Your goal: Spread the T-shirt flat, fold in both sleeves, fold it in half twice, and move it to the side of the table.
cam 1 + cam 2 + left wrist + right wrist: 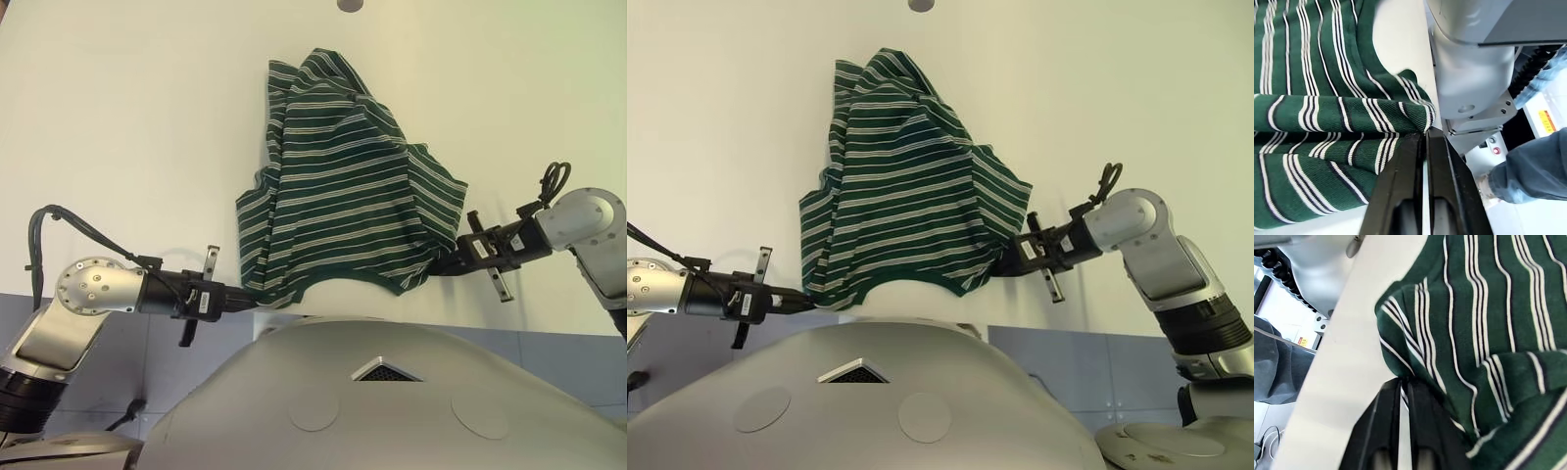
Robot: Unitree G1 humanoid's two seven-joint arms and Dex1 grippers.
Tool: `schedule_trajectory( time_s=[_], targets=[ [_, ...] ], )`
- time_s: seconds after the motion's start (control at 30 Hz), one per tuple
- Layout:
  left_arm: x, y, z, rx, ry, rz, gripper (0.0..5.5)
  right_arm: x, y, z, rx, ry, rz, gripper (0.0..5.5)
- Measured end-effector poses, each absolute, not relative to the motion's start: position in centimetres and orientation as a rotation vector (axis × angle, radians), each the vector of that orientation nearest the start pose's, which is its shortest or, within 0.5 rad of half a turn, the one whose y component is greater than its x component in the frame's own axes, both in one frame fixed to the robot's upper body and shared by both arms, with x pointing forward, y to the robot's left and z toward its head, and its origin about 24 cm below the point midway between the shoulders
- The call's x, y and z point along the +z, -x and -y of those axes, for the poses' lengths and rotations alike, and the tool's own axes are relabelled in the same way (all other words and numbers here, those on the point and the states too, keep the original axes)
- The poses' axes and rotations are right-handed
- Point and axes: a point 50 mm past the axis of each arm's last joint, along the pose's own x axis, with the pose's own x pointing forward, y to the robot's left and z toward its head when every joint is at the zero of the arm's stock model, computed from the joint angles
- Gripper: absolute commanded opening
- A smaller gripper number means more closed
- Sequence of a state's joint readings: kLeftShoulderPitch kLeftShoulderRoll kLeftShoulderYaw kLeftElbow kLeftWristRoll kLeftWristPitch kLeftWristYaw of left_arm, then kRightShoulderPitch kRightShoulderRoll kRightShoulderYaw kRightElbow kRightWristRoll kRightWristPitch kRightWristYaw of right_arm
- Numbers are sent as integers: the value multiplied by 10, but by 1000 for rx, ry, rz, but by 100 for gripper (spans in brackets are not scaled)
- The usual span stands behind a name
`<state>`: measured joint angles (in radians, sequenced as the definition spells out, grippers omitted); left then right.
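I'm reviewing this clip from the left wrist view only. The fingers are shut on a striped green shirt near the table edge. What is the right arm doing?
Observer: The right gripper is also shut on the T-shirt, at the other near corner, by the shoulder.
Operator: So is the shirt spread flat?
Observer: No. The neckline spans between the right and left gripper, but the far part is bunched and narrow, with folds.
Operator: Anything else on the table?
Observer: A small grey disc sits at the far edge of the table, apart from the shirt.
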<state>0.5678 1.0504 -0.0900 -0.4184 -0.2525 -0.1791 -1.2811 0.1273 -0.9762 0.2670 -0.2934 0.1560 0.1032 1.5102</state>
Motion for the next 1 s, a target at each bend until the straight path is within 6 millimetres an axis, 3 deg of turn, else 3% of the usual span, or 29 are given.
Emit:
schedule_trajectory(
  time_s=[0.17, 0.27, 0.4, 0.53, 0.67, 0.77, 0.87, 0.97, 1.0],
  targets=[
    [83, -113, -237, -1633, -357, -601, 149, 91, -164, 216, 1749, 432, -661, 179],
    [93, -113, -246, -1644, -283, -633, 193, 110, -177, 229, 1697, 447, -635, 184],
    [102, -154, -239, -1425, -244, -452, 193, 124, -211, 239, 1534, 559, -568, 184],
    [81, -186, -215, -1170, -246, -330, 193, 108, -230, 229, 1417, 621, -511, 184],
    [42, -184, -204, -1162, -523, -378, 193, 81, -235, 220, 1354, 750, -509, 184],
    [37, -188, -204, -1207, -739, -263, 193, 65, -236, 227, 1318, 897, -513, 184],
    [37, -203, -220, -1173, -862, -209, 193, 64, -235, 234, 1316, 964, -486, 184],
    [41, -230, -263, -1009, -958, -294, 193, 69, -210, 259, 1427, 975, -647, 184],
    [42, -233, -269, -989, -970, -310, 193, 70, -205, 262, 1444, 965, -675, 184]
  ],
)
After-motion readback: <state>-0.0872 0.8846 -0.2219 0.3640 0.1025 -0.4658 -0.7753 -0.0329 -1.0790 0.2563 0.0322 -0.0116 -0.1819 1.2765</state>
